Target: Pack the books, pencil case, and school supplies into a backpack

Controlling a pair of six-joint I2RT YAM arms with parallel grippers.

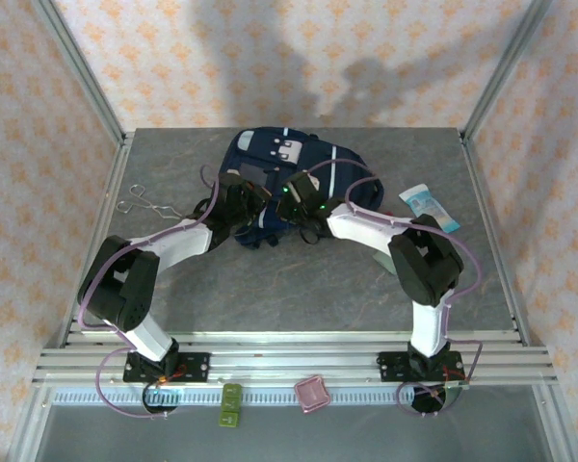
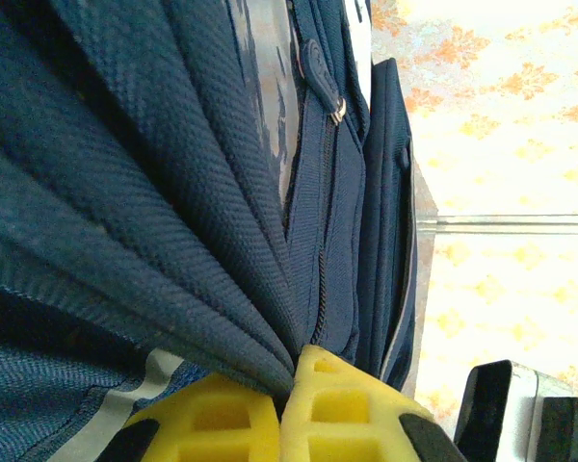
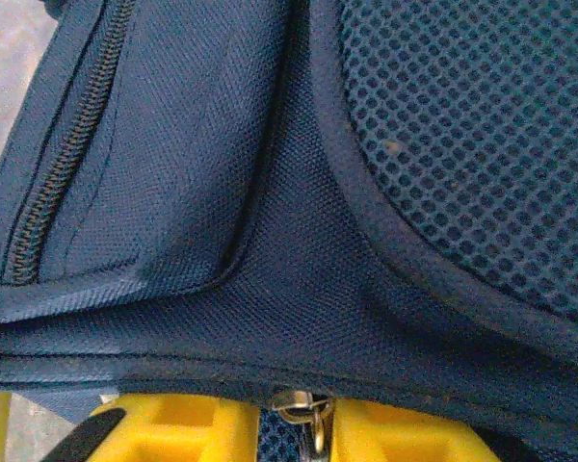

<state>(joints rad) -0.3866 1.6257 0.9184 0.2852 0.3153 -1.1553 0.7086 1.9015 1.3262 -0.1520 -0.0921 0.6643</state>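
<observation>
Left pincer [image 2: 289, 383] pinching backpack [image 2: 125, 192], right pincer [image 3: 297, 425] open around zipper pull [image 3: 299, 404]

Grey table [image 1: 270, 289]: a navy backpack [image 1: 270, 159] is laid at rear centre. A white-and-blue tube [image 1: 430, 207] is seen to the right, apart from it; metal scissors [image 1: 144, 202] near the left edge. On the front rail [image 1: 385, 397], a grey-green piece [image 1: 231, 404] and a pink piece [image 1: 311, 393] are set near each other, not touching

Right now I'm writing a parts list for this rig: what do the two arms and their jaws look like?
Both arms match: the left arm and right arm have white links, bulky black joints and black bases, with a lilac cable looping along each. Small green lights glow by the wrists. The jaws carry yellow waffle-gridded pads.
</observation>
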